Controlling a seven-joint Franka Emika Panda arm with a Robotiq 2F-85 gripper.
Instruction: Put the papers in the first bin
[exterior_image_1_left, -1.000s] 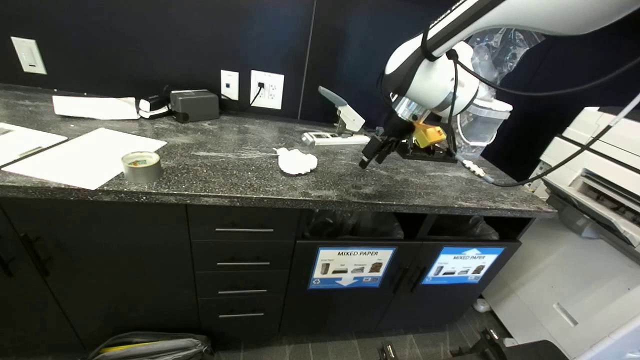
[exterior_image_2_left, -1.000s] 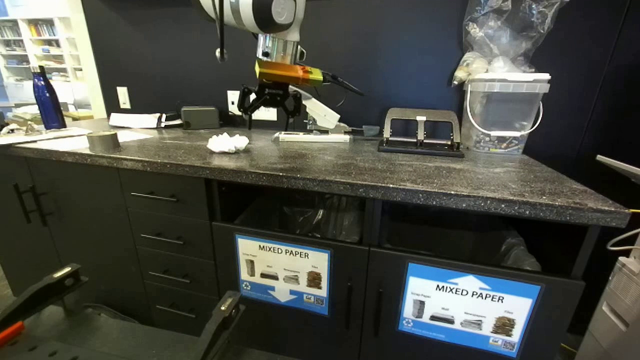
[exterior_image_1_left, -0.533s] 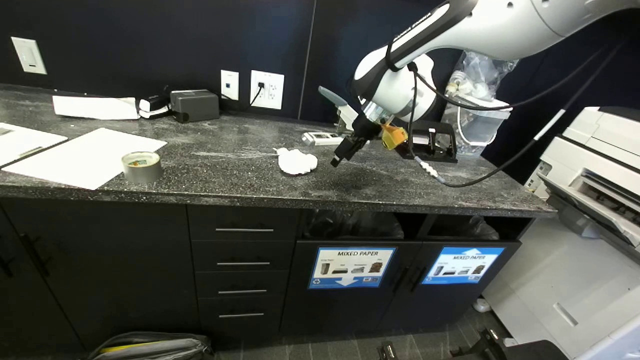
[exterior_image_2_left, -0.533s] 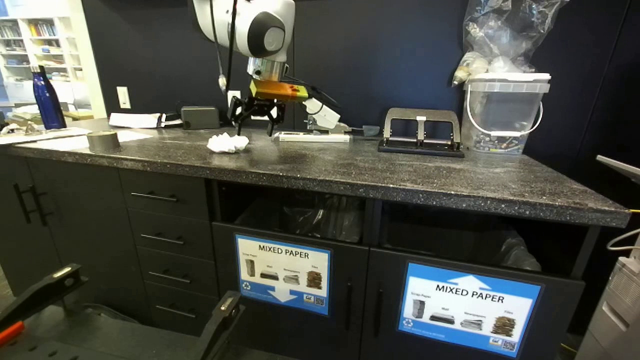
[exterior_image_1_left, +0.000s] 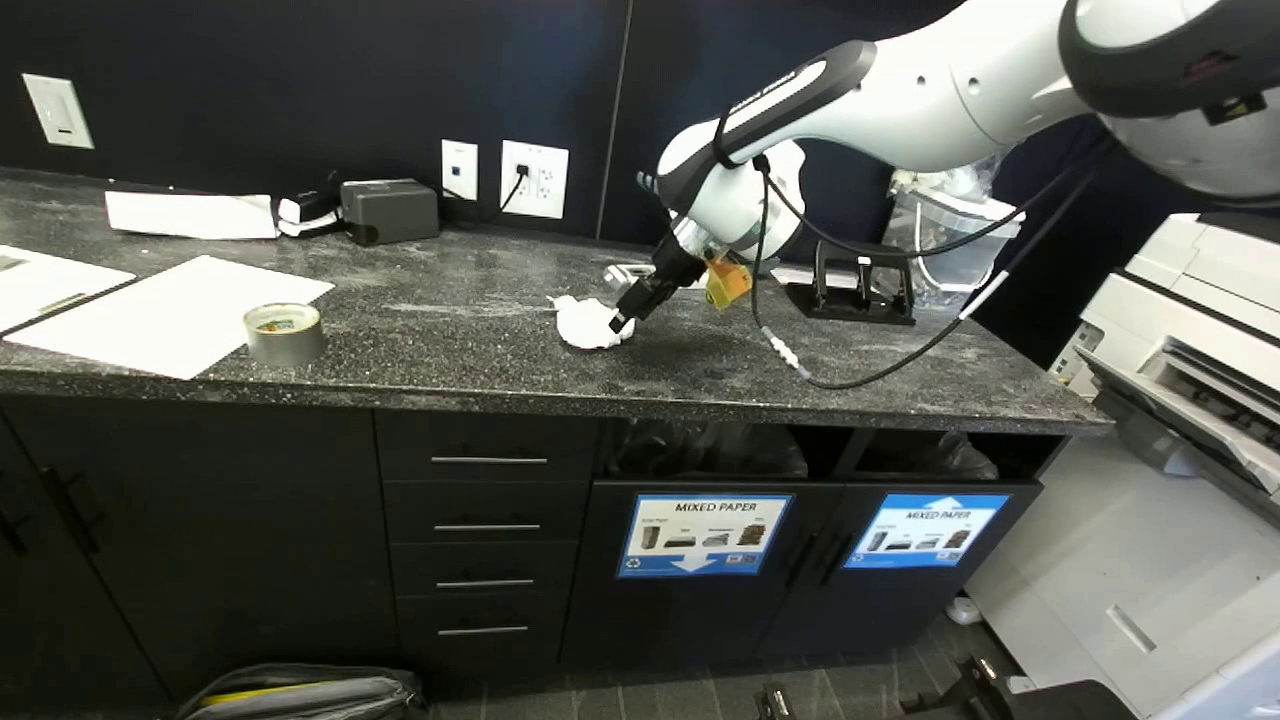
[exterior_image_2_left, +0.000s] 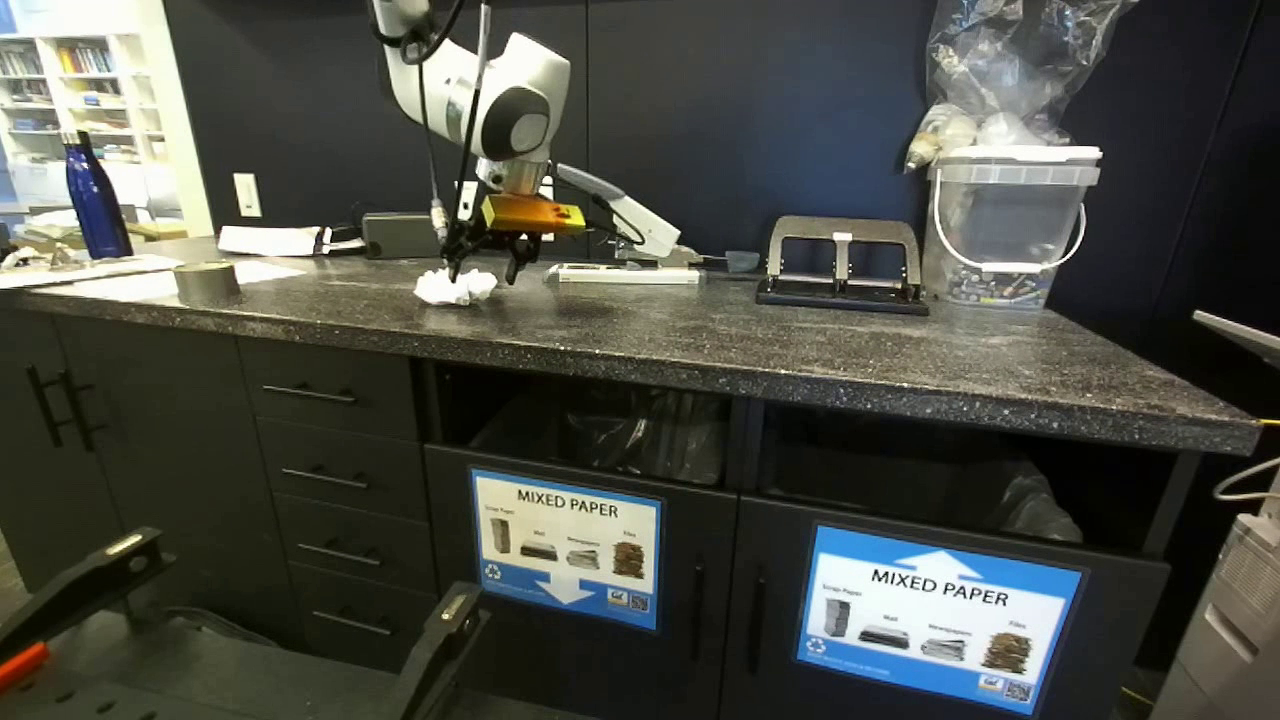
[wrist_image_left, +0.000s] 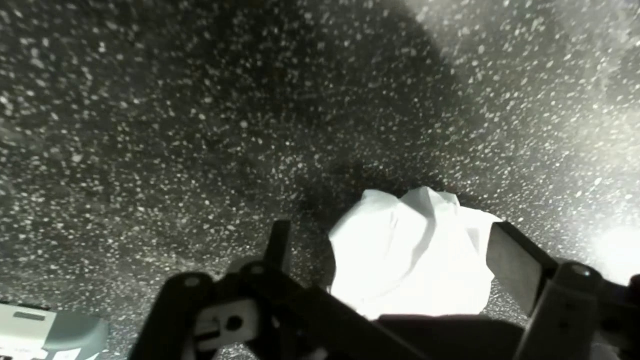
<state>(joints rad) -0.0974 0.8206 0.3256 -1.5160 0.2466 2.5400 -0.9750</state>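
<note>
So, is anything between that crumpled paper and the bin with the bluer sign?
Yes, the countertop: the crumpled paper lies on it, and that bin's slot opens underneath, likely reached past the front edge.

"MIXED PAPER", twice, to one side of the drawers (exterior_image_2_left: 335, 515)
Just beside the drawers, a mostly white sign (exterior_image_2_left: 567, 547) on a cabinet door (exterior_image_2_left: 600, 672), with a downward arrow (exterior_image_2_left: 565, 590); farther from them, a mostly blue sign (exterior_image_2_left: 940, 620) on the front of the first bin (exterior_image_2_left: 900, 475), with an upward arrow (exterior_image_2_left: 940, 566), also reading "Scrap Paper", "Mail", "Newspapers", "Files"; fine print on both too small to read
</note>
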